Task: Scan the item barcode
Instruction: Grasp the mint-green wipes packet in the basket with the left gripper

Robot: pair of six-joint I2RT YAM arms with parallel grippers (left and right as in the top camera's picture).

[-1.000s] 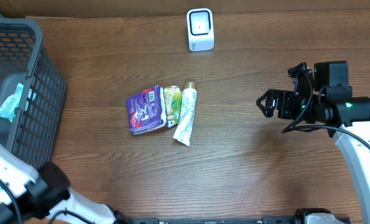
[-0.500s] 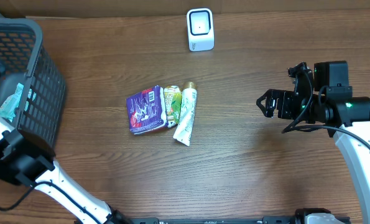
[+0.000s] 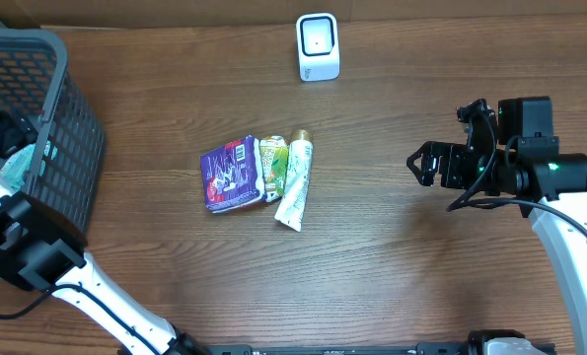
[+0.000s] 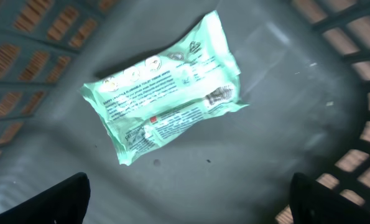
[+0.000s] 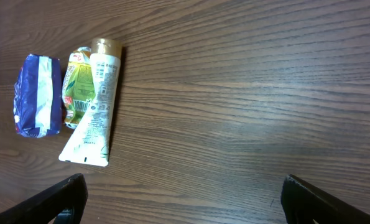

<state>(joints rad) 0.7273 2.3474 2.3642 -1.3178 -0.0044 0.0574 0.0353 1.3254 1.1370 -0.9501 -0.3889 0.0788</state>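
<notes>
A dark grey plastic lattice basket (image 3: pixel 71 128) stands at the far left of a brown wood-grain surface (image 3: pixel 392 276). The white left arm (image 3: pixel 86 286), which was raised high by the near edge 1 second ago, has descended and now reaches down into the basket. The left jaws stand wide apart and hold nothing. They hang directly above a mint-green plastic packet (image 4: pixel 166 87) that lies flat on the basket floor, and they do not touch it. This suggests the packet is the item to be lifted next and carried to the scanner; no scan is under way.

At the centre, 3 things lie side by side, unmoved: a purple foil pouch (image 3: pixel 231 175), a small green sachet (image 3: pixel 271 168) and a white-and-green tube with a gold cap (image 3: pixel 295 182). Beyond them, at the far edge, stands a small white barcode scanner (image 3: pixel 318 46). At the right, the black-and-white right arm (image 3: pixel 559 227) hovers as before, with the right jaws fully open and empty.

From above, the left jaws are lost among the lattice and the packet is mostly covered. The wrist view shows only 2 dark fingertip corners. A striped patch on the packet may be its barcode, but blur makes this unsure. The picture's edge cuts off both arms.
</notes>
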